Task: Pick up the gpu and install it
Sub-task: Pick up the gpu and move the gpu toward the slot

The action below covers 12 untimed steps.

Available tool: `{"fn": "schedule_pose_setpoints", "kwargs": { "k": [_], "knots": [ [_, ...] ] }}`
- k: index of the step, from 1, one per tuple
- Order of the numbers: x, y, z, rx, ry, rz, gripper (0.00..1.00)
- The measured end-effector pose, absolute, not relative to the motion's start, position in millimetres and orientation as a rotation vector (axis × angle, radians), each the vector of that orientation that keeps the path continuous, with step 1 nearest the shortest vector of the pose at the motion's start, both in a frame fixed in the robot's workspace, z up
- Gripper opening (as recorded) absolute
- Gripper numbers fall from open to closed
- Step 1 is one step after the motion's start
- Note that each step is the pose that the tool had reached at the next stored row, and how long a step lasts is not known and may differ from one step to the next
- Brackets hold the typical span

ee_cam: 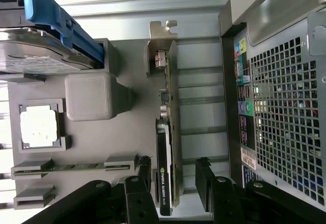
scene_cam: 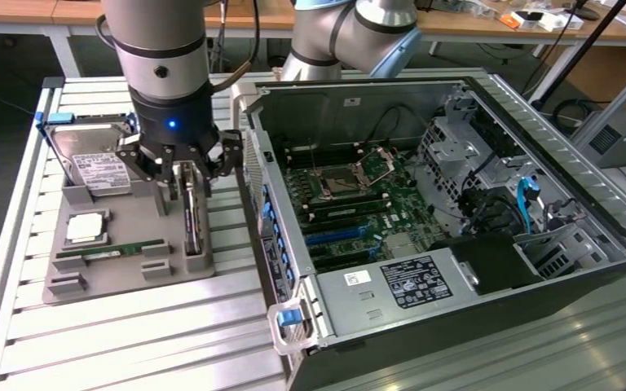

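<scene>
Key: gripper sits right over the gpu, jaws apart. One finger is on each side of the card w/ a sliver of air btwn pad and board, nothing clamped yet. Card stands on edge in a slot of the grey fixture tray. Its long axis runs along the tray, parallel to the case's rear face and crosswise to the jaws' closing line, so closing would pinch the thin dimension. Silver bracket is at the end nearer the hard drive. How far down the card the fingertips reach: can't tell. Two arms in view, only the gripper's is on the spot.

Sweep from the exterior view's left:
- **hard drive** w/ blue frame, propped in the tray, well out from the jaws on the side away from the case.
- **CPU** and green memory stick, same side, neither near the fingers.
- **grey tray post**, btwn hard drive and gpu, beside the outer finger. Tightest neighbour, judged clear.
- **PC case**, open, just beyond the other finger, w/ its rear grille close alongside.
- **motherboard** w/ blue slots, inside the case, well apart from the jaws.
</scene>
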State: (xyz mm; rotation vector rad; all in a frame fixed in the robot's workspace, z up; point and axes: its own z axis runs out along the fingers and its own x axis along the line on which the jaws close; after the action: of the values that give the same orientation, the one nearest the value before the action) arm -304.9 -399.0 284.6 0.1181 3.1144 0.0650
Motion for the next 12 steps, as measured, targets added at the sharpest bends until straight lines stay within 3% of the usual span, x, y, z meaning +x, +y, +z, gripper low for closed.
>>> {"fn": "schedule_pose_setpoints", "kwargs": {
  "k": [12],
  "knots": [
    [-303.8,-399.0,277.2,0.118,3.114,0.065,0.48]
  ]
}}
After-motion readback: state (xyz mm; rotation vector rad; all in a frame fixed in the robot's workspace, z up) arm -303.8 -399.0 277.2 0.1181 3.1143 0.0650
